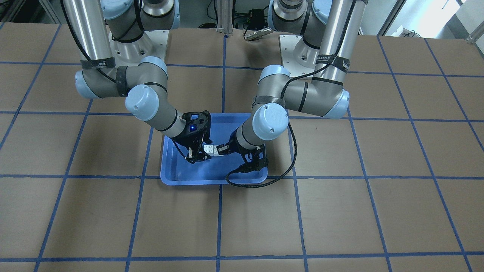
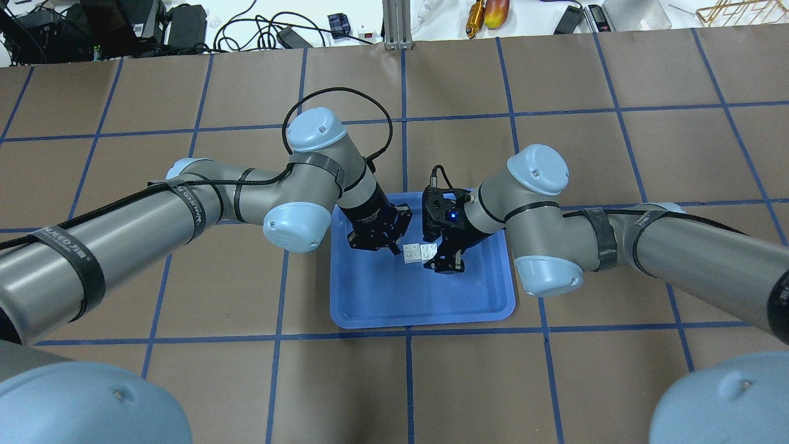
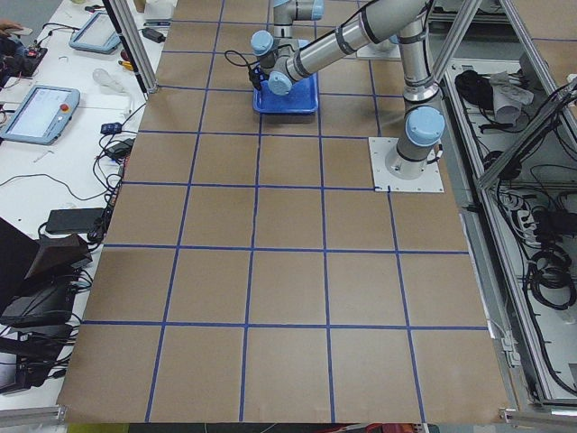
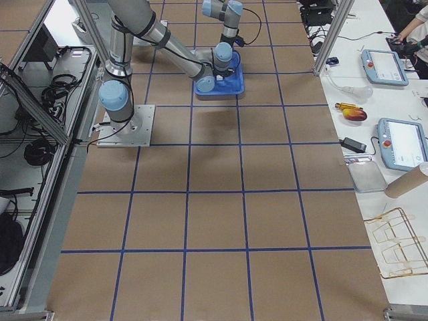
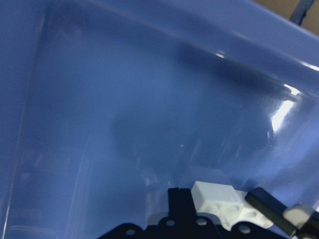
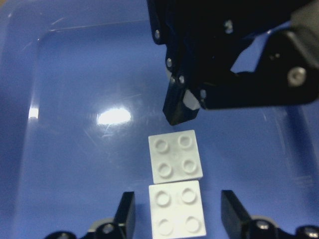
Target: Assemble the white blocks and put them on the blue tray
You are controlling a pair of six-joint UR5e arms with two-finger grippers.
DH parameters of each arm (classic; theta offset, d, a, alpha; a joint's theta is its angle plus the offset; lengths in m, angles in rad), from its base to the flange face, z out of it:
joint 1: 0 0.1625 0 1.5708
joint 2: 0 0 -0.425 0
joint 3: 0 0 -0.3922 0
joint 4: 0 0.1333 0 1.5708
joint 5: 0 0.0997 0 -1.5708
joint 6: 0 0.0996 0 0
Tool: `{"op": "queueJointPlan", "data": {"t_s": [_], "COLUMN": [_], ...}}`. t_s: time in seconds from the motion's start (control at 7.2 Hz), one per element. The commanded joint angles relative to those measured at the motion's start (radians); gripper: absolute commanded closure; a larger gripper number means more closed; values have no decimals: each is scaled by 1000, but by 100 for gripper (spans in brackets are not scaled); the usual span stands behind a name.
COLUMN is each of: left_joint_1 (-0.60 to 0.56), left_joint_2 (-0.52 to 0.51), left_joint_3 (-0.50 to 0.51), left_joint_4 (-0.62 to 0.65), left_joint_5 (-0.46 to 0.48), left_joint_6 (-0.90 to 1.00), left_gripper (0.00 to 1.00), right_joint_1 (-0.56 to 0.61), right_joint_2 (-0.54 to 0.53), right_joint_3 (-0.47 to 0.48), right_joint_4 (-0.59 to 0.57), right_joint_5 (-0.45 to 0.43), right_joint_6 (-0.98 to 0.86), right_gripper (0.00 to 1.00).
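Note:
The two white blocks [image 6: 176, 157] [image 6: 179, 208] lie studs up, edge to edge and slightly offset, on the floor of the blue tray [image 2: 370, 308]. In the overhead view they show as one short bar [image 2: 420, 251]. My right gripper [image 6: 178, 214] is open. Its fingers [image 6: 126, 214] stand either side of the nearer block with gaps, not touching it. My left gripper [image 2: 374, 245] is shut on the other side, with one fingertip [image 6: 182, 107] just off the farther block. In the left wrist view one block [image 5: 217, 196] shows beside the finger ends.
The tray [image 1: 177, 177] sits at the middle of the brown table with its blue tape grid. The left wrist's black cable [image 1: 245, 183] loops over the tray's rim. Both forearms hang low over the tray's sides. Tools and pendants [image 4: 384, 67] lie on side benches.

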Motion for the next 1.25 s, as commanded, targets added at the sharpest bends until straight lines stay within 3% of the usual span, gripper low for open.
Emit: {"op": "queueJointPlan", "data": {"t_s": [0.0,0.28,0.42,0.83,1.11], "left_joint_1": [0,0,0,-5,-5], "left_joint_2": [0,0,0,0,2], "left_joint_3": [0,0,0,-2,-2], "left_joint_4": [0,1,3,1,1], "left_joint_5": [0,-2,-2,-38,-43], "left_joint_6": [1,1,-1,-8,-8], "left_gripper": [100,100,100,100,100], "right_joint_1": [-3,-12,-20,-40,-92], "right_joint_2": [-16,-67,-90,-110,-110], "right_joint_3": [-51,-203,-284,-572,-711], "right_joint_4": [1,93,213,584,795], "right_joint_5": [-14,-78,-103,-287,-295], "right_joint_6": [58,154,170,302,419], "right_gripper": [0,0,0,0,0]}}
